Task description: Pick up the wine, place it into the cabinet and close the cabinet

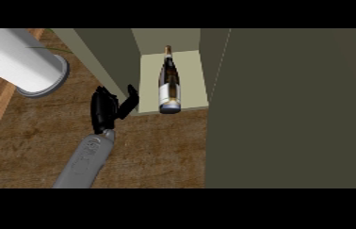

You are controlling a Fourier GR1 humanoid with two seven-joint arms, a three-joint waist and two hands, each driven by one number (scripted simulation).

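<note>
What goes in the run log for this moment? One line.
wine bottle: standing inside cabinet | cabinet: open | left hand: open, beside bottle | right hand: unseen

bare counter (pixel 160 148) open left of cabinet door (pixel 278 110), white cylinder (pixel 28 63) far left

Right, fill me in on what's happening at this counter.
A wine bottle stands inside the open cabinet, on its pale shelf near the front edge. The left robot hand is just left of the opening, fingers relaxed and holding nothing, apart from the bottle. The big olive panel on the right looks like the cabinet door, not yet shut. A white cylinder sits at the far left of the wooden counter. The right hand is out of view.
</note>
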